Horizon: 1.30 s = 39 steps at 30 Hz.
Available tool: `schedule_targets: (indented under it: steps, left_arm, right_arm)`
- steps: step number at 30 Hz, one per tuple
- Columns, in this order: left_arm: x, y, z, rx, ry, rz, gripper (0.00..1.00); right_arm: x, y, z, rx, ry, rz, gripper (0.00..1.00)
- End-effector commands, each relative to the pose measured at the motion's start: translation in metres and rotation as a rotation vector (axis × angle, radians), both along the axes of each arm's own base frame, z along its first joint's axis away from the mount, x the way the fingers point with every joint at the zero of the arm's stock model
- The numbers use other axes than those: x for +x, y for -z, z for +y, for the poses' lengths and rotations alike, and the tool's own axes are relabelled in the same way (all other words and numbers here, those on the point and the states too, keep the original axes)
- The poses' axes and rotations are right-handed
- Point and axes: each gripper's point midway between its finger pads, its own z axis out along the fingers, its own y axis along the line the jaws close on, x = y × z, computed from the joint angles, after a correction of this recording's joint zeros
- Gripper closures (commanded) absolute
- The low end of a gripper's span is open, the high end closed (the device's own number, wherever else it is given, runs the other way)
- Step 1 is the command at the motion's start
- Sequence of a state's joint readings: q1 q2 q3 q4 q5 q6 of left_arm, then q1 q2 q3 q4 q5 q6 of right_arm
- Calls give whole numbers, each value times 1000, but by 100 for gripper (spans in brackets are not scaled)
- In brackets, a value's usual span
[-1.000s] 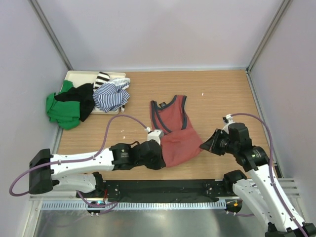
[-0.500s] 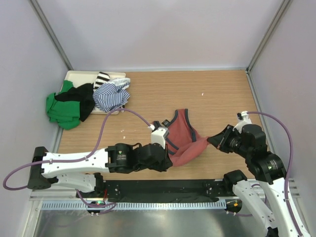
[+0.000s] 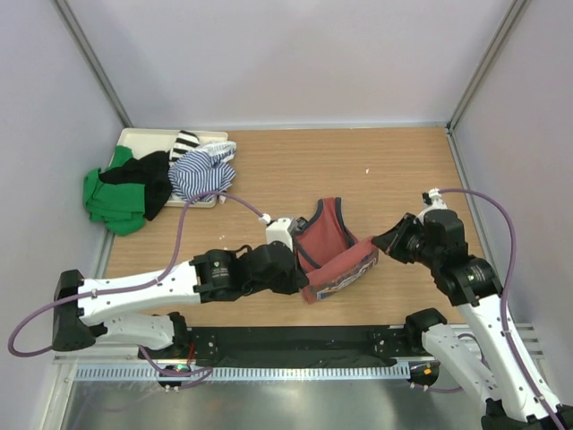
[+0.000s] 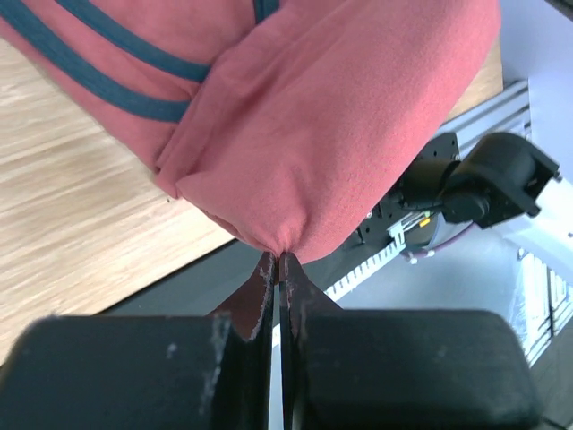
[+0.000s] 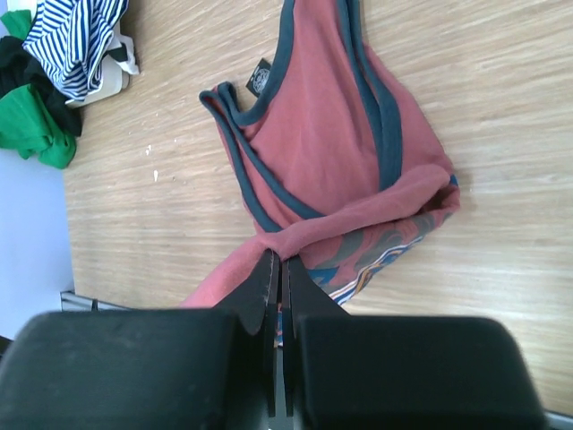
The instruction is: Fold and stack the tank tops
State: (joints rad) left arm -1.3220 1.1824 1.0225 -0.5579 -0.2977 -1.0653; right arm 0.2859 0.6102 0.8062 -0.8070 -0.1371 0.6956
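A brick-red tank top (image 3: 331, 246) with dark grey trim lies near the table's front middle, its bottom hem lifted and rolled up toward the straps so a printed logo (image 3: 345, 279) shows underneath. My left gripper (image 3: 303, 269) is shut on the hem's left corner; in the left wrist view the red cloth (image 4: 322, 143) bunches at the gripper (image 4: 279, 260). My right gripper (image 3: 378, 242) is shut on the right corner, pinching red cloth (image 5: 331, 170) at its tips (image 5: 279, 262). The striped navy-and-white tank top (image 3: 202, 173) sits in the pile at the back left.
A cream tray (image 3: 134, 137) at the back left holds the pile, with green cloth (image 3: 112, 202) and black cloth (image 3: 148, 179) spilling over it. Grey walls close in the left, back and right. A black rail (image 3: 295, 340) runs along the front edge.
Both grippers have lifted the red top's bottom hem and carried it toward the back, folding it over the body. The logo side now shows under the fold. The pile has not moved.
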Motion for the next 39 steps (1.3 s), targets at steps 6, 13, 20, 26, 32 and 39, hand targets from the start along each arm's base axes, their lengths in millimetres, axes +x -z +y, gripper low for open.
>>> schedule_targets:
  steps: [6,13,20,26,32,39]
  left_arm:
    - [40,-25,2,-74,-40,10,100]
    - [75,-23,7,-114,-52,56,100]
    - [112,-19,18,-117,-88,79,100]
    - [144,-4,30,-105,-114,114,100]
    - [176,19,38,-106,-135,163,100]
    - [237,61,46,-133,-184,262,99]
  right_arm:
    - [58,-32,13,24,20,-110,99]
    - [89,-33,17,9,46,-119,99]
    - [118,-31,23,-12,51,-112,99]
    - [144,-21,29,-25,53,-97,99]
    - [176,-11,39,-27,47,-108,98]
    - [236,22,58,-28,27,-120,91]
